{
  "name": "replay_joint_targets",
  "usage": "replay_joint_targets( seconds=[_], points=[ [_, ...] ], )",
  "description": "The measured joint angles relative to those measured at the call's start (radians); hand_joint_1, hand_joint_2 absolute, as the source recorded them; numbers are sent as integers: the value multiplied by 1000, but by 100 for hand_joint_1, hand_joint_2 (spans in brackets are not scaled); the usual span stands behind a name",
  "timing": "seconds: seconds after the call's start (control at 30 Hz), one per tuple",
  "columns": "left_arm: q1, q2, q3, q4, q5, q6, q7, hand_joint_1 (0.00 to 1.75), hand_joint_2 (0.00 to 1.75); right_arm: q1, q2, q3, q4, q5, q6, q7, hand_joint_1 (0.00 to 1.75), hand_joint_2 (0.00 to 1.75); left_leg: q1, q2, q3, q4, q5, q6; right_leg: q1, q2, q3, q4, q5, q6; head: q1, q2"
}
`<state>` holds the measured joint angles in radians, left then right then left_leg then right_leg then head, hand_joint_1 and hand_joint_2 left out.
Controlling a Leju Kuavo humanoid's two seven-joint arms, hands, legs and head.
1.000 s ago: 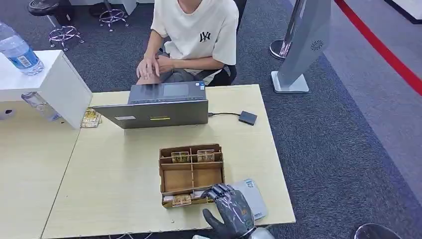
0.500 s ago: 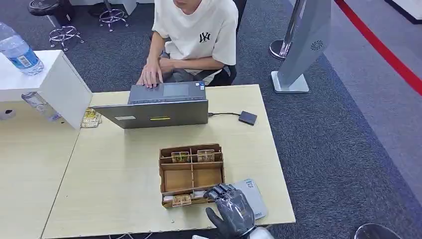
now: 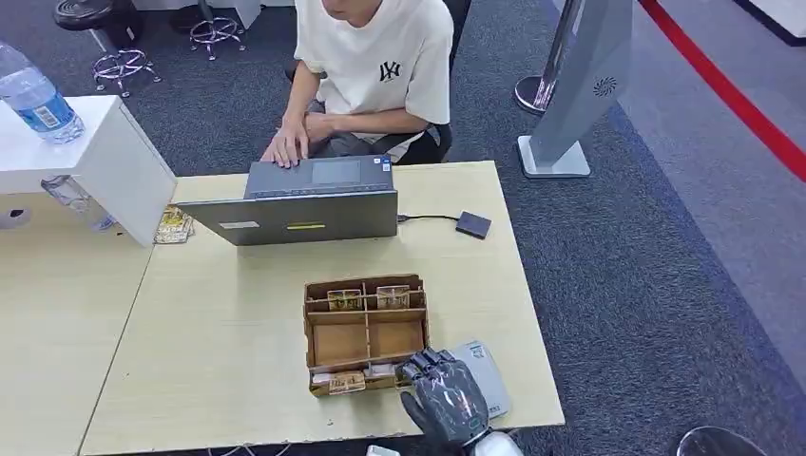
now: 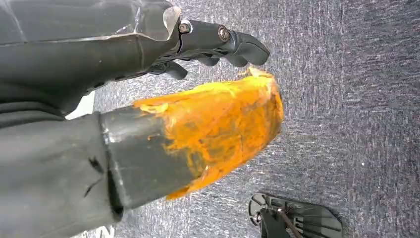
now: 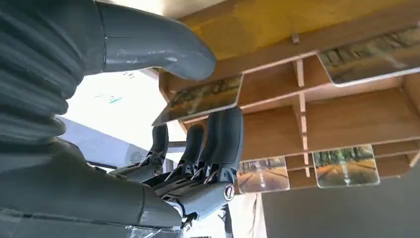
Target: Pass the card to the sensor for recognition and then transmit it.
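A wooden card box stands on the table's front half, with picture cards in its back row and one at its front left. My right hand reaches into the box's front right slot. In the right wrist view a picture card stands tilted between the thumb and the dark fingers; whether they clamp it I cannot tell. The black sensor lies at the far right of the table, cabled to the laptop. My left hand hangs over carpet, holding nothing.
A grey laptop stands behind the box, with a person seated at it, one hand on its keyboard. A grey-white flat pad lies under my right hand. At the left are a white box and a water bottle.
My right hand has shifted slightly right and drawn its thumb in toward the fingers at the front slot. The person has moved a hand onto the laptop.
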<state>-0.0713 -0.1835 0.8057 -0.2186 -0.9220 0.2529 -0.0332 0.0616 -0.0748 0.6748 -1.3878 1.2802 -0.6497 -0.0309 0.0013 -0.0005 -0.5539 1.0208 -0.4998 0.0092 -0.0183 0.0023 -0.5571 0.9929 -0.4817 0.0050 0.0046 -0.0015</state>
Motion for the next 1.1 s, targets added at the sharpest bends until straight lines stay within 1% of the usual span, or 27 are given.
replay_joint_targets(
  seconds=[0.07, 0.13, 0.37, 0.4, 0.47, 0.5, 1.1],
  points=[
    [0, 0, 0, 0, 0, 0, 0, 0, 0, 0, 0, -2, 5, 0, 0, 2, 89, 175, 0, 0, 0, 0, 0, 0, 0, 0, 0, 0, 0, 0, 0, 0],
    [0, 0, 0, 0, -1, 0, 0, 0, 0, 0, 0, -3, 10, 3, 0, 3, 93, 175, 0, 0, 0, 0, 0, 0, 0, 0, 0, 0, 0, 0, 0, 0],
    [0, 0, 4, 0, -2, 0, 0, 0, 0, 0, 0, -4, 24, 13, 1, 10, 93, 175, 0, 0, 0, 0, 0, 0, 0, 0, 0, 0, 0, 0, 0, 0],
    [0, 0, 6, 0, -2, 0, 0, 0, 0, 0, 0, -4, 24, 13, 1, 10, 108, 175, 0, 0, 0, 0, 0, 0, 0, 0, 0, 0, 0, 0, 0, 0],
    [0, 0, 8, 0, -2, 0, 0, 0, 0, 0, 0, -4, 26, 13, 1, 10, 171, 175, 0, 0, 0, 0, 0, 0, 0, 0, 0, 0, 0, 0, 0, 0],
    [0, 0, 8, 0, -3, 0, 0, 0, 0, 0, 0, -4, 26, 14, 1, 10, 175, 175, 0, 0, 0, 0, 0, 0, 0, 0, 0, 0, 0, 0, 0, 0],
    [-1, 0, 17, 0, -14, -1, -8, 0, 0, -8, 0, -4, 31, 27, -18, 28, 175, 175, 0, 0, 0, 0, 0, 0, 0, 0, 0, 0, 0, 0, 0, 0]
  ],
)
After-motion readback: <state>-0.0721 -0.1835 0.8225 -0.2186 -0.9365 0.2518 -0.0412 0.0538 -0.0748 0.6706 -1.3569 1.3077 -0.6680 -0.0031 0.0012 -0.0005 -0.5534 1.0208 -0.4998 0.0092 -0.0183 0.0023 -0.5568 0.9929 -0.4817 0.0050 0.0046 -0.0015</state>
